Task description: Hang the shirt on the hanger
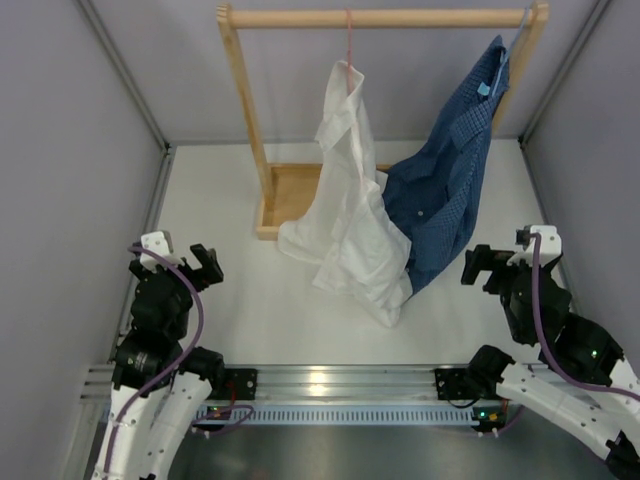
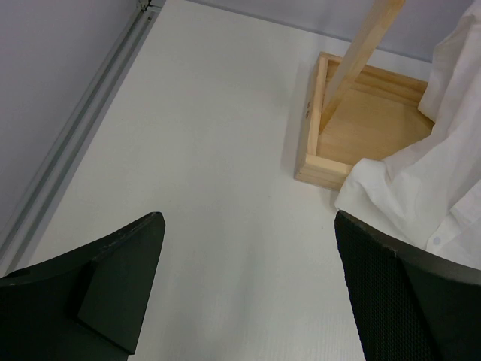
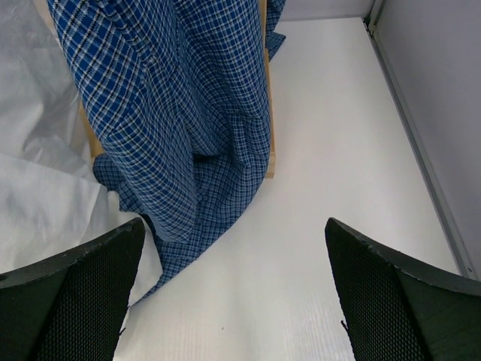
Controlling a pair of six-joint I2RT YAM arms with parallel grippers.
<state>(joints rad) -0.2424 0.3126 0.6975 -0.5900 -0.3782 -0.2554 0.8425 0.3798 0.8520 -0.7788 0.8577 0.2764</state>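
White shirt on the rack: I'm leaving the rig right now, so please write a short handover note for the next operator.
Left gripper: open, empty, over the table at front left.
Right gripper: open, empty, at front right, facing the blue checked shirt.
White shirt hangs from the pink hanger, which is hooked on the wooden rail. Its lower part pools on the table and the rack's base.
Done: the shirt appears hung.
Left: check that both shoulders sit on the hanger, which is not clear from these views.
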